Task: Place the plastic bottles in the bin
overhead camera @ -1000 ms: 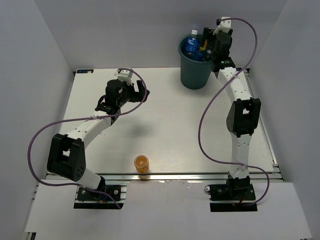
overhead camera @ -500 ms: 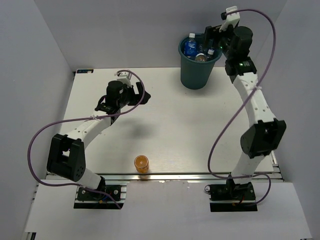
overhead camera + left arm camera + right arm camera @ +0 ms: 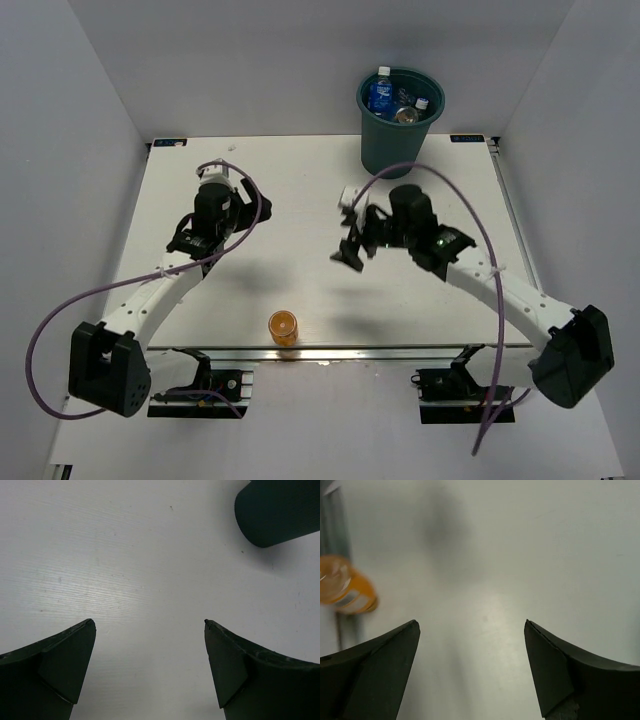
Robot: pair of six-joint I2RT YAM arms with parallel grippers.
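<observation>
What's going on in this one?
The robot is clearing a table into the teal bin. Several bottles already sit inside it. One orange bottle lies at the near edge, not yet picked up. The right gripper hangs over mid-table with jaws open and empty, the orange bottle in its wrist view. The left gripper is also open and empty.

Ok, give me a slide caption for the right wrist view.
Open right gripper over the white table, an orange bottle at the frame's left edge.
</observation>
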